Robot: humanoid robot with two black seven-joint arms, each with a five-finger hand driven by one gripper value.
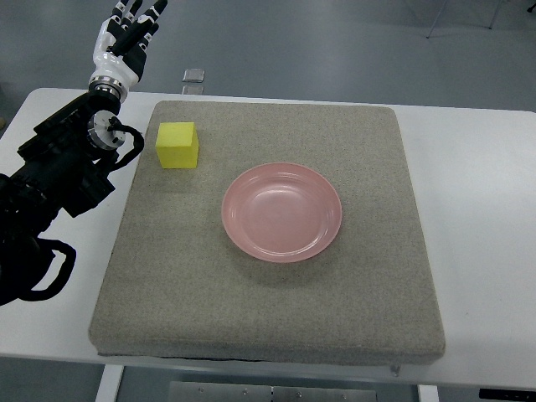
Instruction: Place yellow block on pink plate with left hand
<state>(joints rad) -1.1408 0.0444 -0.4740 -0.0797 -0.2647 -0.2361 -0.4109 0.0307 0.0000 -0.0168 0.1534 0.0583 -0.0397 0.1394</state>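
Top view: the yellow block (177, 145) sits on a grey mat (268, 310) up and to the left of the empty pink plate (281, 211), well apart from it, while the left hand (127, 38) hangs beyond the table's (477, 209) far edge, up and left of the block, fingers extended and spread apart and holding nothing. A good grasp likely means dropping onto the block from above, pinching opposite faces. The mat between block and plate lies open, and only the plate's raised rim needs clearing.

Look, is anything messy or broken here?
Nothing stands out. The yellow block sits flat on the grey mat, the pink plate is empty and whole, and the left hand is raised beyond the table edge.
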